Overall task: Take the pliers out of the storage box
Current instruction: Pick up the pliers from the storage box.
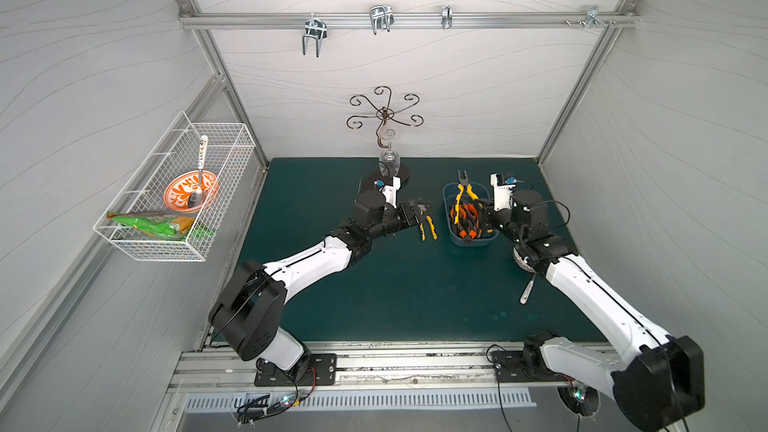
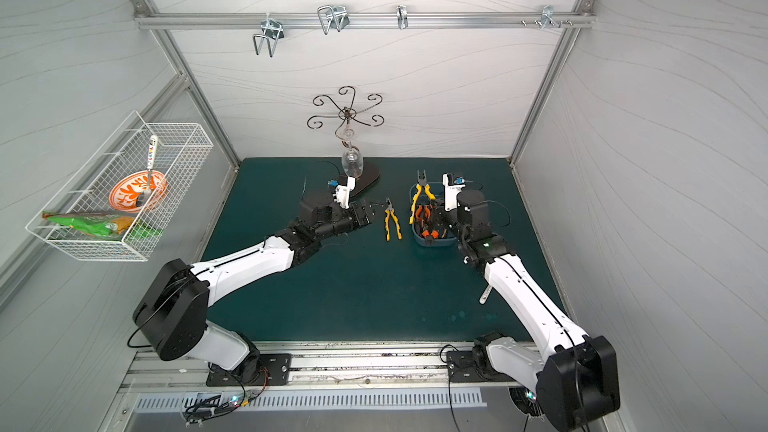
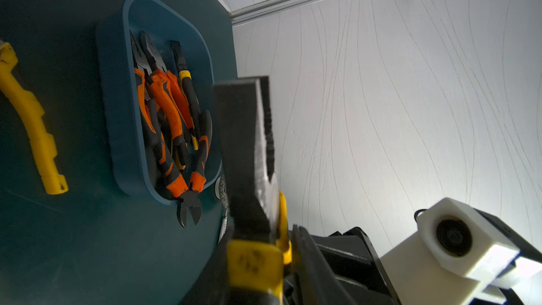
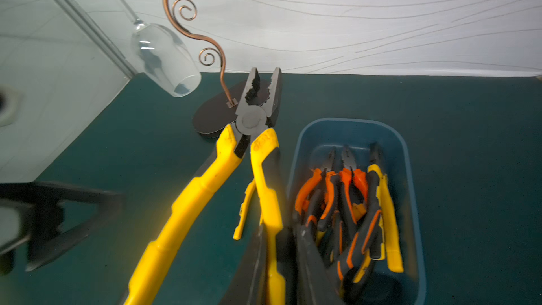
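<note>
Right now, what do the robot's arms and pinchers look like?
The left arm and right arm have smooth white shells, chunky black joints and thin black cables looping off them. Each wrist carries a white boxy camera mount. The left gripper and right gripper are black, with flat fingers.
</note>
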Tool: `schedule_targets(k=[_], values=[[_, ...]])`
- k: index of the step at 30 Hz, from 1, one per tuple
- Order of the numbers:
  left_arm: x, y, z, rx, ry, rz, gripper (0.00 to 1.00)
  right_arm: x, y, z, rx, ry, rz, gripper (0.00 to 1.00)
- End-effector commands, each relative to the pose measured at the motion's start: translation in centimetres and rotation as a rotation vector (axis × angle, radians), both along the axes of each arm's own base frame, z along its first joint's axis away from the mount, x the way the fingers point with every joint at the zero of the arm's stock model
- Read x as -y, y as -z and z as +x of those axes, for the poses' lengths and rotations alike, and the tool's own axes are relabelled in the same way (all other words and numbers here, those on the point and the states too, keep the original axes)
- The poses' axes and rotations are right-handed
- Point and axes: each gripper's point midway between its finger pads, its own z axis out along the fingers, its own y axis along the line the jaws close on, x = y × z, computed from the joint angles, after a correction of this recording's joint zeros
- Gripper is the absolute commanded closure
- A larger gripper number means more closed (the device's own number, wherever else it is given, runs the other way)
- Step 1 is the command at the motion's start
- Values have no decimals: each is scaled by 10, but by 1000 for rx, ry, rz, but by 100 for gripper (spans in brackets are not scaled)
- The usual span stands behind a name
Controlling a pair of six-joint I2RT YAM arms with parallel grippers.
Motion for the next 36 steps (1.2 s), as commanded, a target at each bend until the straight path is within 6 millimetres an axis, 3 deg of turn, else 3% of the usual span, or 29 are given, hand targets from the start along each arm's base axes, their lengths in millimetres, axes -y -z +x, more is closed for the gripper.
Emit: schedule_targets(k=[1, 3, 11, 36], values=[[15, -40, 5, 17, 39, -149, 22, -21, -31, -8, 74, -57, 88, 100], [18, -42, 7, 9, 45, -167, 32, -32, -33, -11, 76, -86, 90, 100], [25, -40, 12, -29, 50, -191, 51, -64, -35, -19, 96, -163, 57, 100], [36, -24, 19, -104, 71, -232, 68, -94, -34, -30, 89, -273, 60, 100]])
